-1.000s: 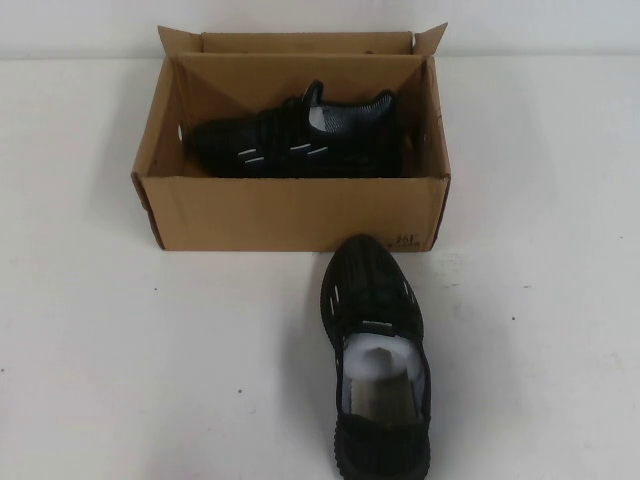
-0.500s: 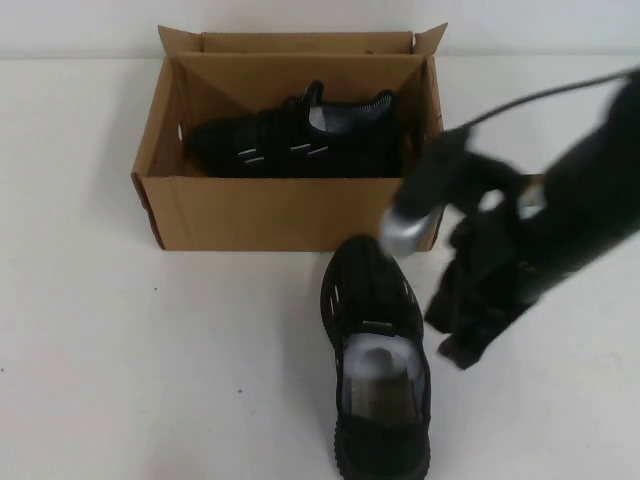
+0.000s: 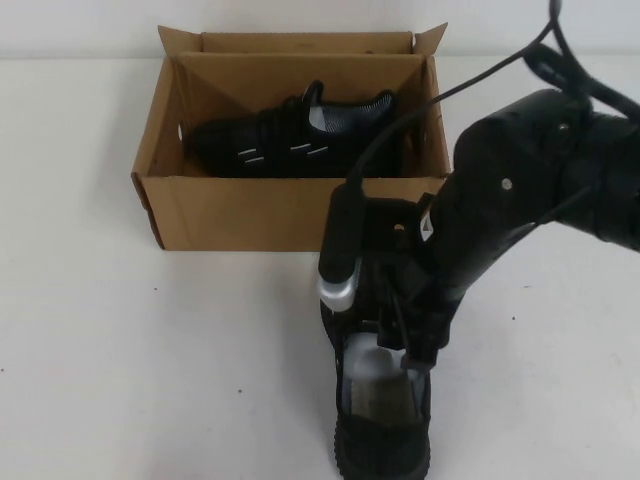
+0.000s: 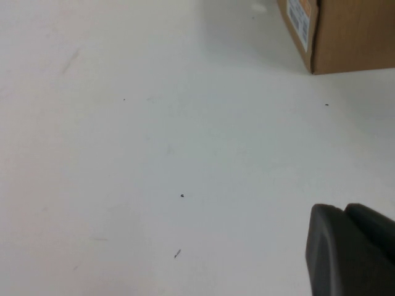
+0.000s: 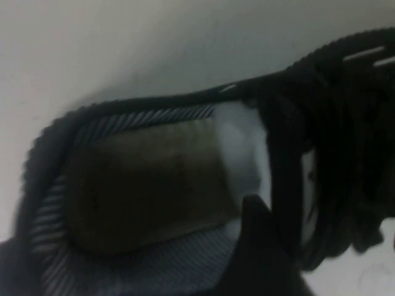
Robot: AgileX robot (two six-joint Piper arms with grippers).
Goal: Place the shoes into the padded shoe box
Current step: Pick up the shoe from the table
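Change: we see the right arm (image 3: 530, 190), which hung to the right of the near shoe half a second ago and was out of view a second ago, now down over that shoe; shoes and box lie as before.
Near shoe (image 3: 380, 420): we find it on the table (image 3: 150, 380) at the near edge, heel toward us, toe pointing at the box; its opening shows grey lining and white stuffing (image 5: 237, 145).
Right gripper (image 3: 405, 355): we see it lowered onto the near shoe's laces and tongue, with one dark fingertip (image 5: 259, 240) reaching into the mouth of the shoe; we cannot tell how wide it stands.
Left gripper (image 4: 352, 253): only a dark tip shows in the left wrist view, low over bare table, well apart from a corner of the box (image 4: 336, 34); we cannot tell its spread.
Padded shoe box (image 3: 290, 212): brown cardboard, flaps up, just beyond the near shoe's toe.
Far shoe (image 3: 290, 140): we see it inside the box, lying lengthwise on its side, white dashes facing us.
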